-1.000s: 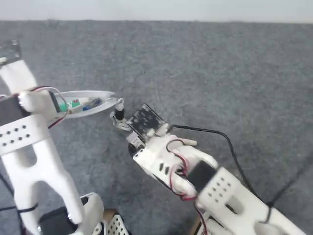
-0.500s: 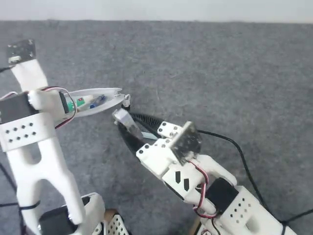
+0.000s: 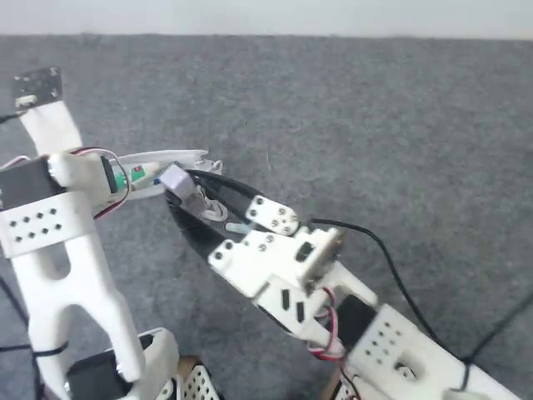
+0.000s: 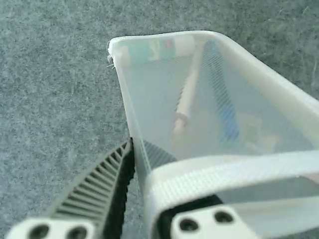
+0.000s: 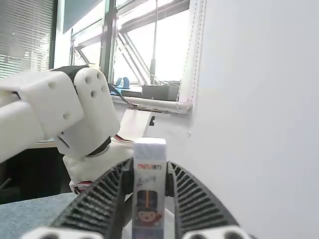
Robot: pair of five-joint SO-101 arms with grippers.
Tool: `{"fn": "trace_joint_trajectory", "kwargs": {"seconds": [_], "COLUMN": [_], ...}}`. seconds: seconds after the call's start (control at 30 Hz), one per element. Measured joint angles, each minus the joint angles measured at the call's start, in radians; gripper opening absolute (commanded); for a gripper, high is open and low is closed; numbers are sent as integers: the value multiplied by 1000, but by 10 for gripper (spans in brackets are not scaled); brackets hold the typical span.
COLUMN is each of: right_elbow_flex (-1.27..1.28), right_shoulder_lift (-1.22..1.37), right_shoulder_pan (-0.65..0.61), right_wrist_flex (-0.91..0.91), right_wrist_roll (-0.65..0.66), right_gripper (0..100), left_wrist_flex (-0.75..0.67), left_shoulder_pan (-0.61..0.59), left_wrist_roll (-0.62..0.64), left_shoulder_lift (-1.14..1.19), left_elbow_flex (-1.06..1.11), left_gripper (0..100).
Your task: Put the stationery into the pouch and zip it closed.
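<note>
My left gripper (image 4: pixel 143 191) is shut on the near edge of the translucent white pouch (image 4: pixel 199 119), which holds a blue pen (image 4: pixel 222 97) and a beige pencil (image 4: pixel 187 99). In the high view the pouch (image 3: pixel 171 158) is held up over the grey carpet, next to the left arm (image 3: pixel 58 192). My right gripper (image 3: pixel 179 192) is shut on a small white eraser (image 3: pixel 173 177) and sits right at the pouch's open end. In the right wrist view the eraser (image 5: pixel 148 191) stands upright between the black fingers (image 5: pixel 107 194).
Grey carpet (image 3: pixel 375 125) covers the whole work surface, bare toward the back and right. The right arm's white body (image 3: pixel 283 275) and its black cable (image 3: pixel 391 258) stretch across the near middle. The left arm's base (image 3: pixel 108 367) stands at the near left.
The right gripper has rolled over and carried the eraser left and well up, from beside the pouch's tip to its open end. The left arm holds the pouch still.
</note>
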Motion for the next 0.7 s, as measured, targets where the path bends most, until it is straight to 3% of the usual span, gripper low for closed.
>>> {"fn": "trace_joint_trajectory", "kwargs": {"seconds": [0.4,0.7], "right_elbow_flex": [-86,-169], "right_shoulder_lift": [539,795], "right_shoulder_pan": [-3,64], "right_wrist_flex": [-427,-598], "right_wrist_roll": [54,57], "right_gripper": [6,6], "left_wrist_flex": [0,0], "left_shoulder_pan": [0,0], "left_wrist_roll": [0,-5], "left_shoulder_lift": [0,0], "left_elbow_flex": [0,12], "left_gripper": [9,9]}}
